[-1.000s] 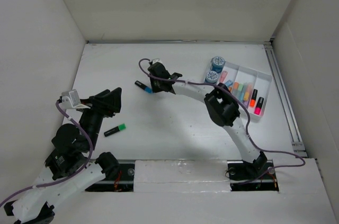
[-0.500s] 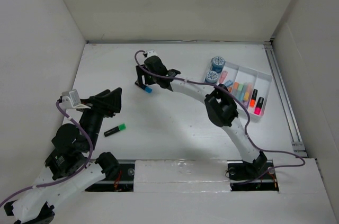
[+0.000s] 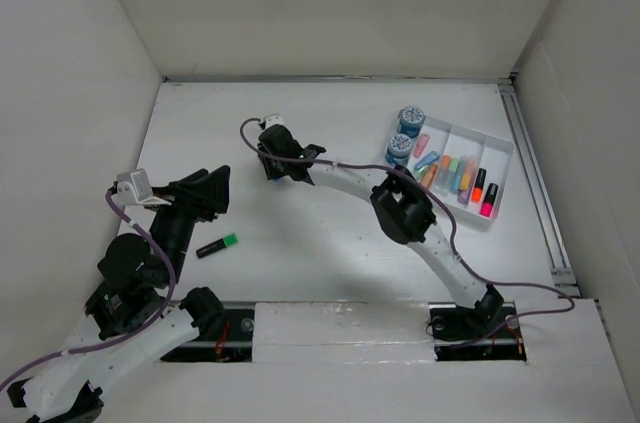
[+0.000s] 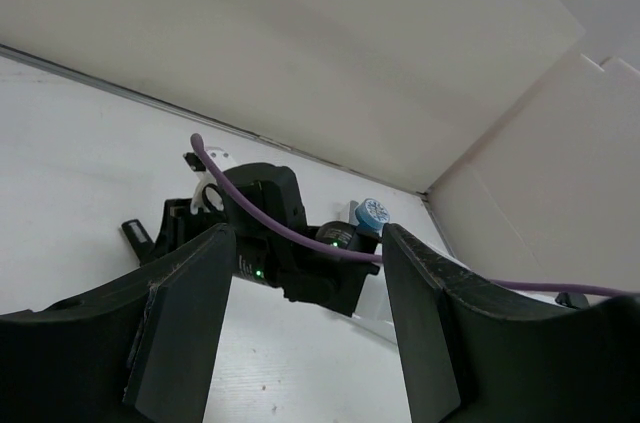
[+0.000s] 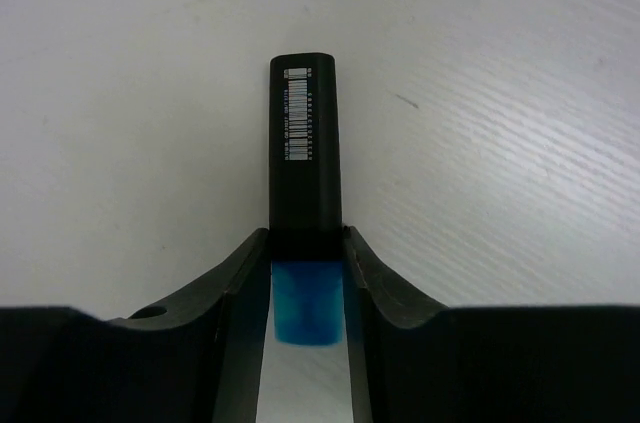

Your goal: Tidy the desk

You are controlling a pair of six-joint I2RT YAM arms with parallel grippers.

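White desk, right tool pinching half-hidden highlighter

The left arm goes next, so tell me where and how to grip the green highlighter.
Take the highlighter at mid-barrel, likely straight down from above. It lies flat on the desk, bare surface along both long sides, so the jaws can straddle its narrow width, turned square to its slanted axis.
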